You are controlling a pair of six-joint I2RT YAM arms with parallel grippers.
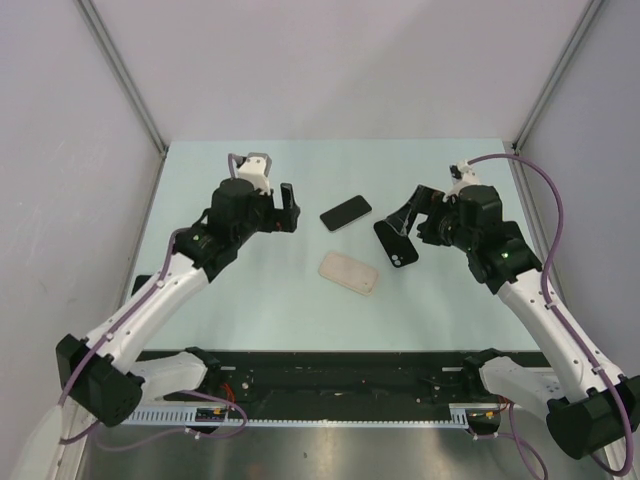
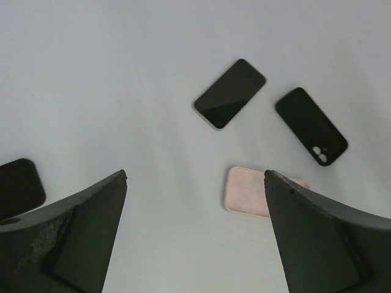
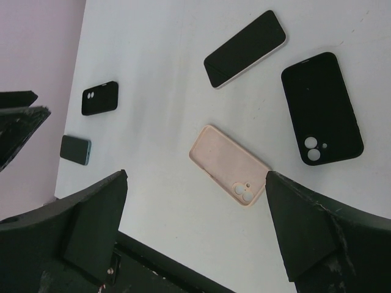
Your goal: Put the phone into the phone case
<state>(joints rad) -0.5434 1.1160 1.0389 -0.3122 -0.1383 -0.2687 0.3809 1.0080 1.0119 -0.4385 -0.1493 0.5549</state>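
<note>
The phone [image 1: 346,212], black screen up with a pale rim, lies at mid-table; it also shows in the left wrist view [image 2: 230,93] and the right wrist view [image 3: 245,49]. A black phone case [image 1: 397,243] lies to its right, camera holes toward the front, and shows in both wrist views [image 2: 311,126] [image 3: 321,108]. A pink phone case [image 1: 348,272] lies in front of the phone, open side up [image 3: 229,166] [image 2: 247,190]. My left gripper [image 1: 280,212] [image 2: 195,177] is open and empty, left of the phone. My right gripper [image 1: 405,218] [image 3: 197,174] is open and empty above the black case.
A small black case [image 3: 99,97] and a teal object [image 3: 75,149] lie at the left of the table, under my left arm in the top view. A dark object [image 2: 18,186] shows at the left wrist view's left edge. Grey walls enclose the table [image 1: 440,310] on three sides.
</note>
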